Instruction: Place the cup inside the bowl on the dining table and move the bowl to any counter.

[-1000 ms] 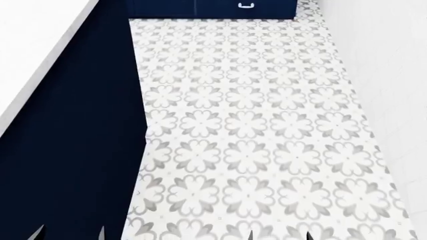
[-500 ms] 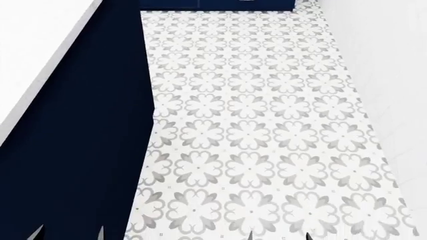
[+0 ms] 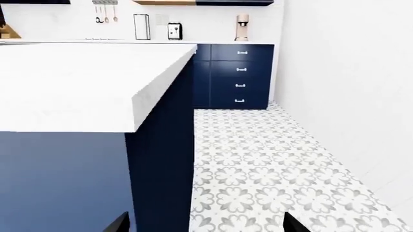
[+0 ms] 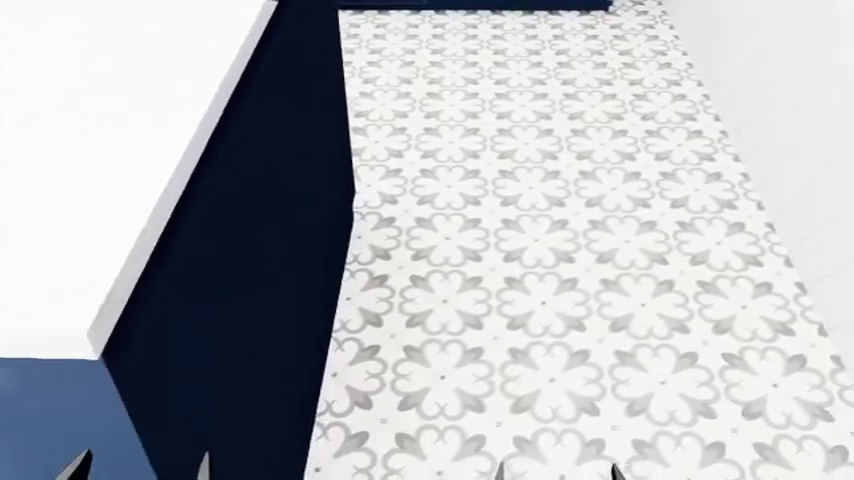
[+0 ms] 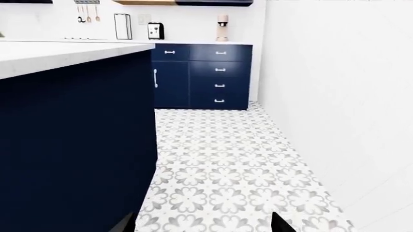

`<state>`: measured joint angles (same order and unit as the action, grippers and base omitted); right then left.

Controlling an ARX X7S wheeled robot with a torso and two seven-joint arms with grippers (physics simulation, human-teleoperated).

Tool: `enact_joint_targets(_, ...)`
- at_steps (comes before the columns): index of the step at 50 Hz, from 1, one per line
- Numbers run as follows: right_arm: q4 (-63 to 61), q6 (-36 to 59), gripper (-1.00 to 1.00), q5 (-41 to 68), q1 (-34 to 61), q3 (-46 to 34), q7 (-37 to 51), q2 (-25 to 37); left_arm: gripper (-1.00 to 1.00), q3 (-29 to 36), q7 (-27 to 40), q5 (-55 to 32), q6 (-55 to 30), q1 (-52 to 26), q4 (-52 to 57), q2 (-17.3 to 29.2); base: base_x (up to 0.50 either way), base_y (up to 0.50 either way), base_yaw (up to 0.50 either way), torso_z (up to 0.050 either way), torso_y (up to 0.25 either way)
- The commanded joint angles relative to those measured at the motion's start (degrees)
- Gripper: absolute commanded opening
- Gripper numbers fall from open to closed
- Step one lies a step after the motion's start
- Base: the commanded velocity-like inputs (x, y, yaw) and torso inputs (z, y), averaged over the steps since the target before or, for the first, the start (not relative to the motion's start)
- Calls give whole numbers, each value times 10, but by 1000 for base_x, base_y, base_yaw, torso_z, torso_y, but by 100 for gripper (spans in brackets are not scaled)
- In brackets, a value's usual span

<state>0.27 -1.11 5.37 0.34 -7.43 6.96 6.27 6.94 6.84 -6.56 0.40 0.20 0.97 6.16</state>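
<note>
Between the earlier head frames and this one the view had shifted leftward and backed away: the counter (image 4: pixel 94 170) and its navy cabinet side (image 4: pixel 240 300) had spread further across the head view, and the far cabinets had slipped off its top edge. That read as the base travelling along the patterned floor (image 4: pixel 561 250), not yet at any table, so the task looked barely begun. Neither the cup, the bowl nor the dining table appeared in any view; where they stood could not be told. Only the head view looked straight down on the tiles, while the left wrist view showed the counter's top as a broad slab and, at the back wall, drawers (image 3: pixel 240 77), a toaster (image 3: pixel 174 31) and what was probably a coffee grinder (image 3: pixel 242 26). The left gripper (image 4: pixel 138 466) and the right gripper (image 4: pixel 557 470) showed only dark fingertips set apart with nothing between them, so both stood spread and empty.
</note>
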Motion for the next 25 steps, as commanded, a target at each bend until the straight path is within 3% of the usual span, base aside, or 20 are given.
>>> enact_joint_targets(1, -1, -1, 100, 3, 0, -8, 9, 6, 100, 7, 6, -7, 1, -2, 0, 7, -164, 500, 0, 0, 0)
enact_joint_targets(25, -1, -3, 100, 12, 1, -20, 21, 15, 100, 19, 19, -16, 2, -4, 1, 16, -171, 500, 0, 0, 0)
